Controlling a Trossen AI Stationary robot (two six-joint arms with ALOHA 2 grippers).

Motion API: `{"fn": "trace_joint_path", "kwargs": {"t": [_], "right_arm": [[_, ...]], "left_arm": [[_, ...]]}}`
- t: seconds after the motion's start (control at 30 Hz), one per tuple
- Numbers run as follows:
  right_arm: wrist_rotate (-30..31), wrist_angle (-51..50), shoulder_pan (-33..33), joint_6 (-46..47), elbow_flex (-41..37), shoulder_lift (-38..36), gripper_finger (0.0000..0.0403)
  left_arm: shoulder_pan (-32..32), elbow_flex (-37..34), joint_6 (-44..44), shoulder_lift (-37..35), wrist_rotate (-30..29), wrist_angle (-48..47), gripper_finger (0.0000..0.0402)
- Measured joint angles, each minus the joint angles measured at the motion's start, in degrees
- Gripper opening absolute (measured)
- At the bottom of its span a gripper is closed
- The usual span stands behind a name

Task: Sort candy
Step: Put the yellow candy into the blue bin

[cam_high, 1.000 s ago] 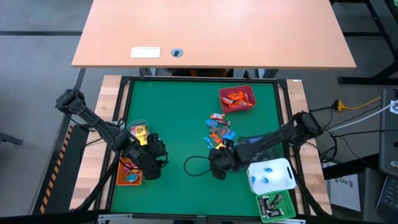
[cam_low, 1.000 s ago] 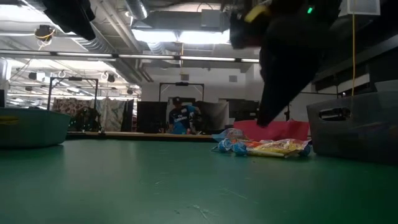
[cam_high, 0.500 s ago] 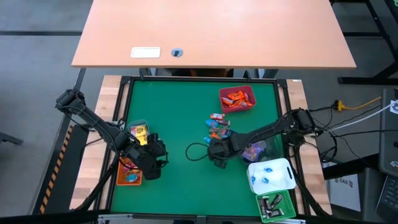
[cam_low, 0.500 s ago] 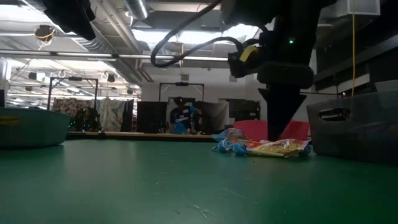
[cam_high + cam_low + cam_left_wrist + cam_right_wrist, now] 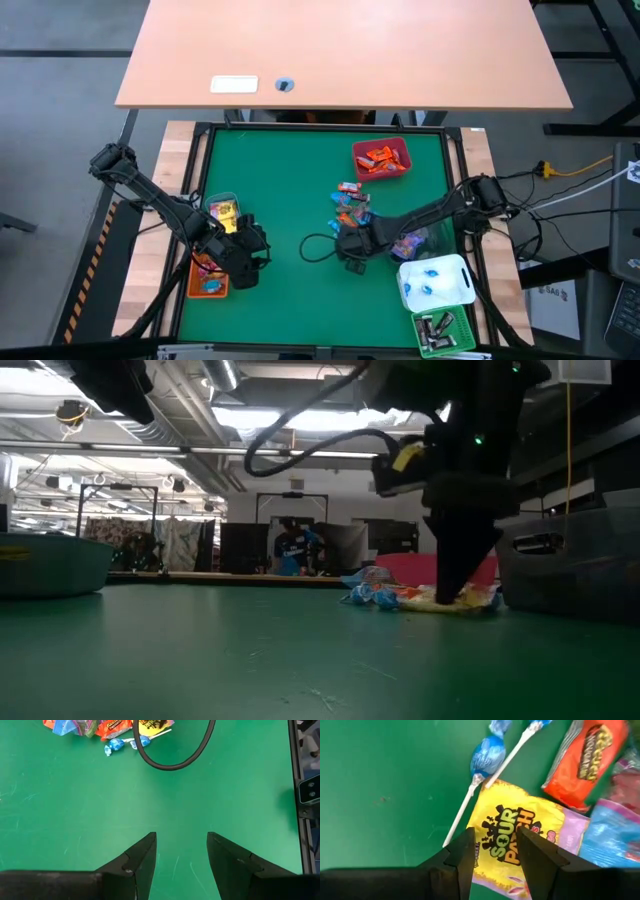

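The candy (image 5: 350,208) lies in a loose pile on the green mat right of centre; in the low view the pile (image 5: 400,597) is small and far off. My right gripper (image 5: 352,247) (image 5: 455,596) is open, pointing down at the pile's near end. In its wrist view the right gripper (image 5: 494,852) stands over a yellow Sour Patch packet (image 5: 520,837), with two blue lollipops (image 5: 487,752) and an orange packet (image 5: 585,760) beyond. My left gripper (image 5: 246,256) (image 5: 181,845) is open over bare mat, left of centre. My right gripper comes from above, pointing down, with its two open fingertips (image 5: 465,851) over the near end of the yellow packet (image 5: 495,837), which lies flat on the mat. Whether the tips touch the packet, I cannot tell.
A red bin (image 5: 380,144) holds orange sweets at the far right. An orange bin (image 5: 193,282) and a clear bin (image 5: 232,197) sit by the left arm. White (image 5: 460,266), green (image 5: 421,326) and clear (image 5: 425,232) bins stand near right. A black cable loop (image 5: 312,248) hangs from my right gripper's wrist, above mid-table.
My right gripper has moved toward the table's far edge, from bare mat to the near end of the candy pile, and has come down until its tips reach the level of the sweets. The left arm has kept still.
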Motion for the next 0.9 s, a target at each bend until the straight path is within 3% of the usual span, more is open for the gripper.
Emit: {"fn": "trace_joint_path", "kwargs": {"t": [0.27, 0.6, 0.9], "right_arm": [[0.1, 2.7, 0.0, 0.0, -2.8, -0.3, 0.0129], [0.2, 3.1, 0.0, -0.1, -2.9, -0.3, 0.0008], [-0.7, -2.1, 0.0, -3.2, 1.1, 0.2, 0.0004]], "left_arm": [[0.0, 0.0, 0.0, 0.0, -0.2, 0.1, 0.0163], [0.0, 0.0, 0.0, 0.0, -2.5, 0.1, 0.0163], [0.0, 0.0, 0.7, 0.0, -2.6, 0.1, 0.0163]]}}
